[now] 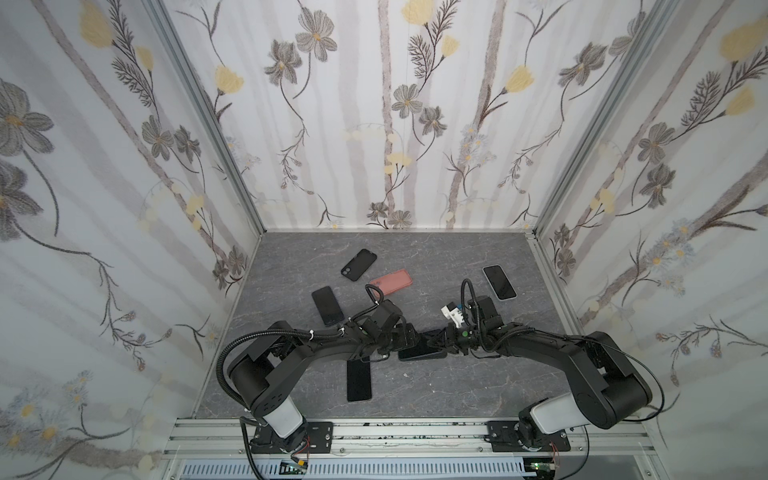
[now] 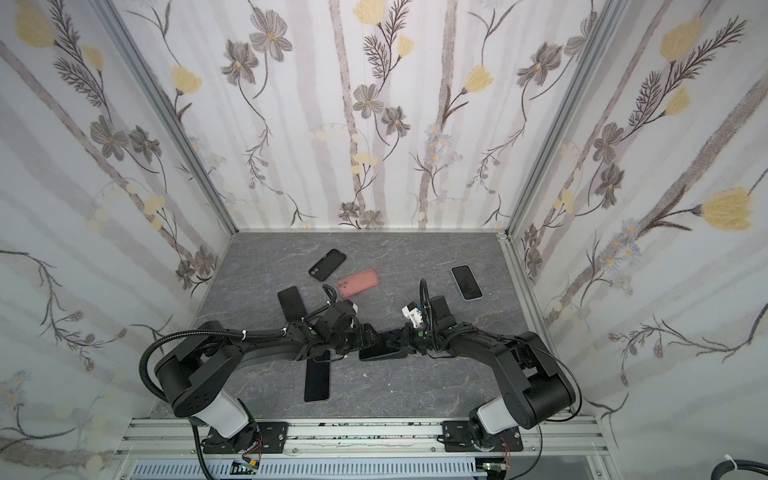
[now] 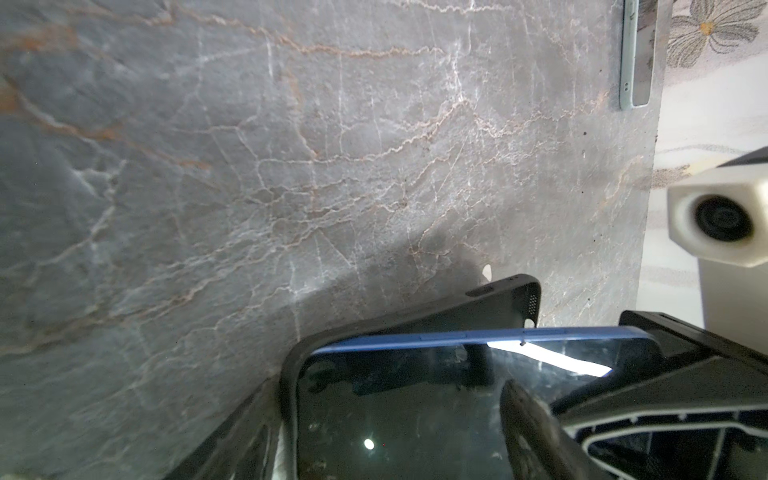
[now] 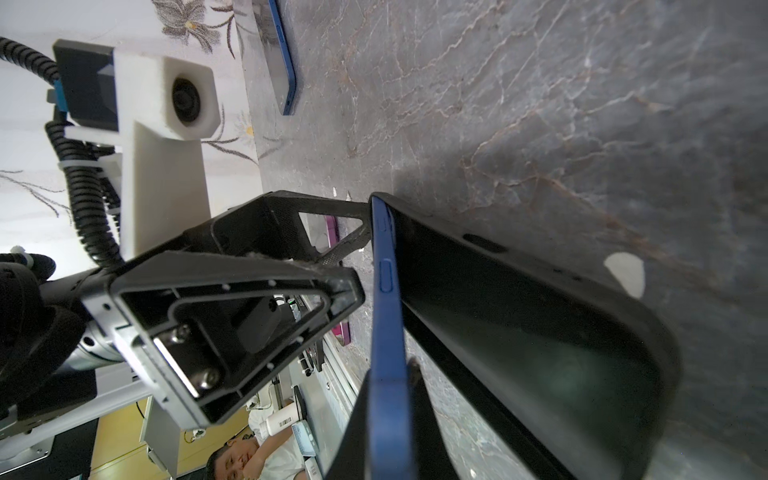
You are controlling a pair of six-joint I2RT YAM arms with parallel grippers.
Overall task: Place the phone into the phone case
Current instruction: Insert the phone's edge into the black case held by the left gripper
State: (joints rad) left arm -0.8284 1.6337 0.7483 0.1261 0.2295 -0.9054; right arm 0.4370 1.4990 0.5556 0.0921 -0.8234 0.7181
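right gripper [image 1: 440,341]: clamped on the phone [image 4: 388,332], grip cut off at frame edge | left gripper [image 4: 359,257]: fingers apart, one over the screen, other mostly hidden | phone case [image 4: 540,332]: wraps phone's end by left gripper, gapes away toward right gripper | both top views: grippers cover the seating

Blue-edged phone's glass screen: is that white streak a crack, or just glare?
Likely glare: in the left wrist view the blue-edged phone mirrors a bright light strip and round spot; in the right wrist view the black phone case looks matte.
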